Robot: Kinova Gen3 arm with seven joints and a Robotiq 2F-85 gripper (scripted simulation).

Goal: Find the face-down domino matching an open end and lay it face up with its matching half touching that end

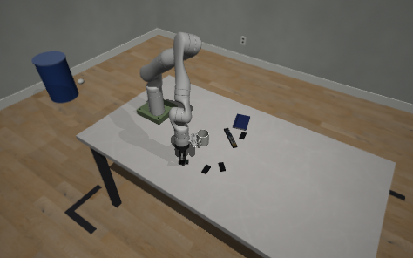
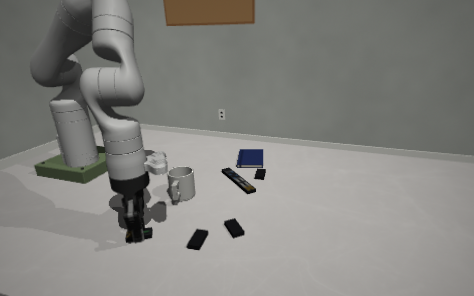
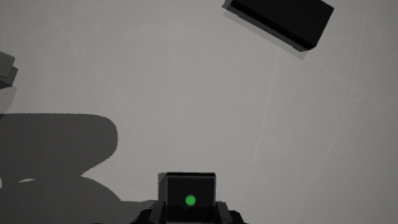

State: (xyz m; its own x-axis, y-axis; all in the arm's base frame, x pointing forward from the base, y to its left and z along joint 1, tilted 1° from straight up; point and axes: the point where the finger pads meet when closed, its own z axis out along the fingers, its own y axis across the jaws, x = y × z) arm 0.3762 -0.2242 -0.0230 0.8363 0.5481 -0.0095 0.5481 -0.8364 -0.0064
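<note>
My gripper [image 1: 182, 162] [image 2: 136, 237] [image 3: 190, 214] points down at the table, its fingers shut on the sides of a domino. This held domino [image 2: 148, 233] [image 3: 190, 187] is face up at table level, with one green pip on its visible half; the other half is hidden, though a little orange shows by the fingers in the exterior view. Two black face-down dominoes lie to the right, one [image 1: 206, 169] [image 2: 197, 239] nearer, one [image 1: 221, 166] [image 2: 234, 227] beyond. A third [image 1: 242, 135] [image 2: 260, 174] lies beside the line [image 1: 230, 138] [image 2: 238, 180], whose near end shows yellowish pips.
A grey mug [image 1: 203, 138] [image 2: 182, 184] stands behind and right of the gripper, with my pale wrist camera to its left. A blue book [image 1: 241, 122] [image 2: 250, 158] lies behind the line. A black domino [image 3: 285, 20] is at the wrist view's top.
</note>
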